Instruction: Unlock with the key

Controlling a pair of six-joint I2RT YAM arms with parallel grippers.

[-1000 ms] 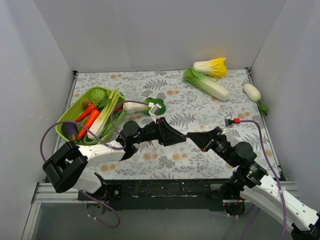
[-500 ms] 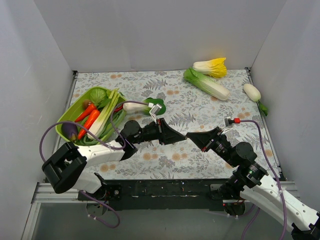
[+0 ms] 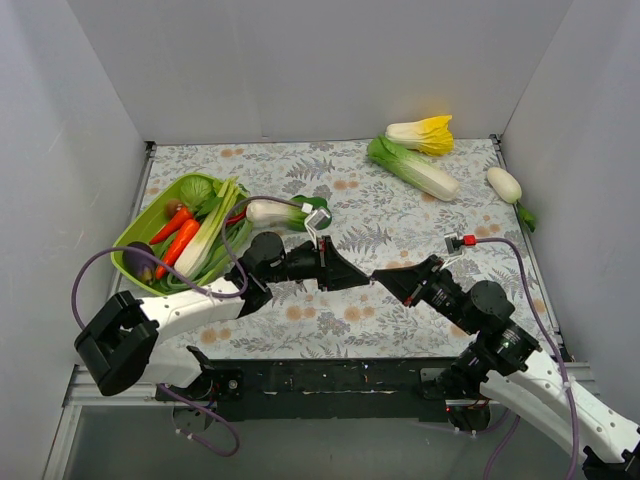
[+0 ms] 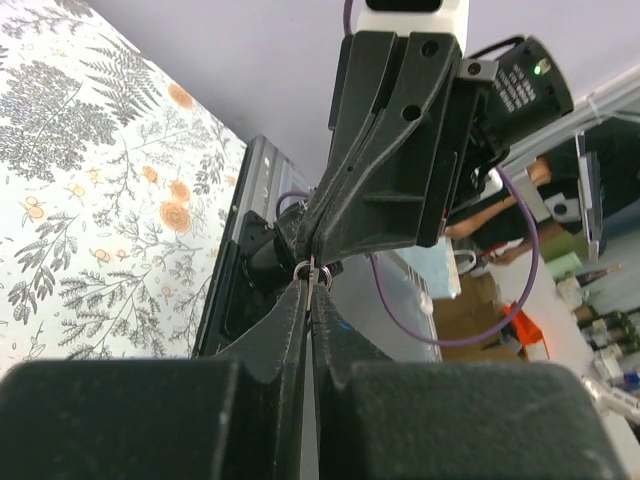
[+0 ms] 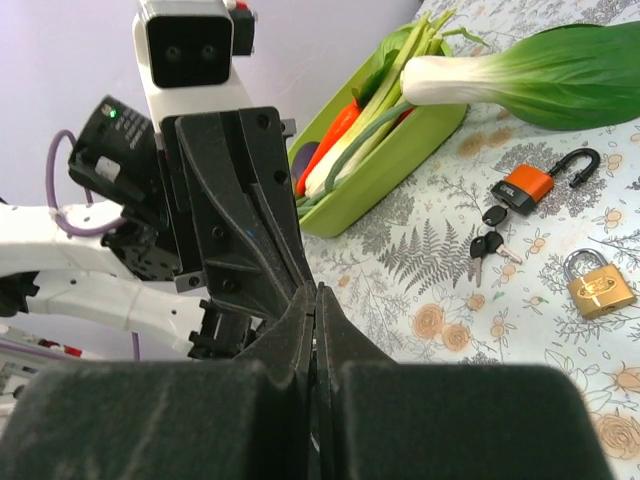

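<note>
Between left fingers (image 4: 272, 335) and right fingers (image 4: 385, 190), both clenched on it, a key (image 4: 312, 271).

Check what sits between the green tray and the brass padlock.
Right wrist view: a bunch of black-headed keys lies there, with the orange padlock, shackle open, just beside them.

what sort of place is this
Probably a robot lab's test cell: white panel walls box in a patterned tabletop, plastic-looking vegetables fill a green tray, and an orange padlock, a brass padlock and keys lie out.
</note>
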